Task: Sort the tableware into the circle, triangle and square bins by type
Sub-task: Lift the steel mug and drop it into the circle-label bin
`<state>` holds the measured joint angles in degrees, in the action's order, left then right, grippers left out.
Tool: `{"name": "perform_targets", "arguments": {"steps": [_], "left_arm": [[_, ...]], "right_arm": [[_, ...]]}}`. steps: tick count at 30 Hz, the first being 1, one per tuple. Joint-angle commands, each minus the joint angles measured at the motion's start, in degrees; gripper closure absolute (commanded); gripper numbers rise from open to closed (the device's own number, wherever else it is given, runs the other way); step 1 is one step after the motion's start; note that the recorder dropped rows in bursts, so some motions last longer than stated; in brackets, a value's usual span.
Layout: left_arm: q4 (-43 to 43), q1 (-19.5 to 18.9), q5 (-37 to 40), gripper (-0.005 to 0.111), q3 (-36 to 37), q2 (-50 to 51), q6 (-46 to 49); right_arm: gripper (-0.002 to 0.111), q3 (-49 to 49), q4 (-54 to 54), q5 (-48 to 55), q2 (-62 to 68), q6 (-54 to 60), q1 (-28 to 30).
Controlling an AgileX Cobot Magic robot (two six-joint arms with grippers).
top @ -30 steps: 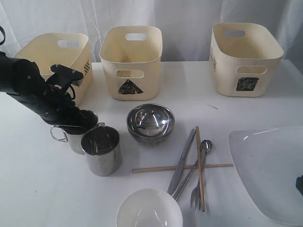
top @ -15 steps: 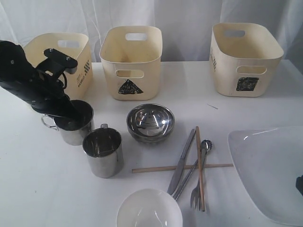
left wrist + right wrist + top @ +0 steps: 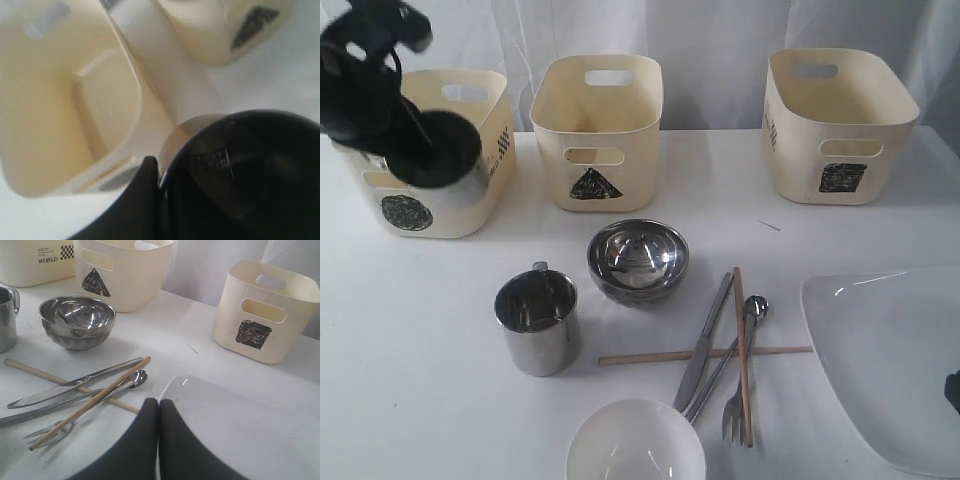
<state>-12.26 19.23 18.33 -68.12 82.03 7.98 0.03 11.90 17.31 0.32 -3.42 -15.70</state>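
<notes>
Mug (image 3: 440, 150) gripped in left claw (image 3: 161, 175), up over the circle tub's (image 3: 430, 215) front rim. Right claw (image 3: 159, 407) pinched closed in the air, white bench (image 3: 165, 335) underneath.

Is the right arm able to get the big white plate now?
Probably yes: the right gripper hovers above and away from the rim of the big white plate, nothing lies between them, but its closed jaws would have to open first.
</notes>
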Motion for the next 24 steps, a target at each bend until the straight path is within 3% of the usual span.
{"name": "perform_targets", "arguments": {"steps": [1,7,11,16,24], "left_arm": [[-1.25,-2.81,-4.50,0.107,-6.30,-0.73,-1.44],[-1.25,-10.99,-10.80,0.107,-14.75,7.93,-6.97],[-1.25,-14.42,-12.16,0.107,-19.33,16.43,-9.56],[-1.04,-15.82,-16.30,0.106,-22.20,25.45,-12.78],[-1.04,-15.71,-16.57,0.078,-23.97,32.01,-18.34]], "right_arm": [[0.108,-0.03,0.10,-0.66,-0.32,-0.24,-0.26],[0.108,-0.03,0.10,-0.66,-0.32,-0.24,-0.26],[0.108,-0.03,0.10,-0.66,-0.32,-0.24,-0.26],[0.108,-0.03,0.10,-0.66,-0.32,-0.24,-0.26],[0.108,-0.03,0.10,-0.66,-0.32,-0.24,-0.26]]}}
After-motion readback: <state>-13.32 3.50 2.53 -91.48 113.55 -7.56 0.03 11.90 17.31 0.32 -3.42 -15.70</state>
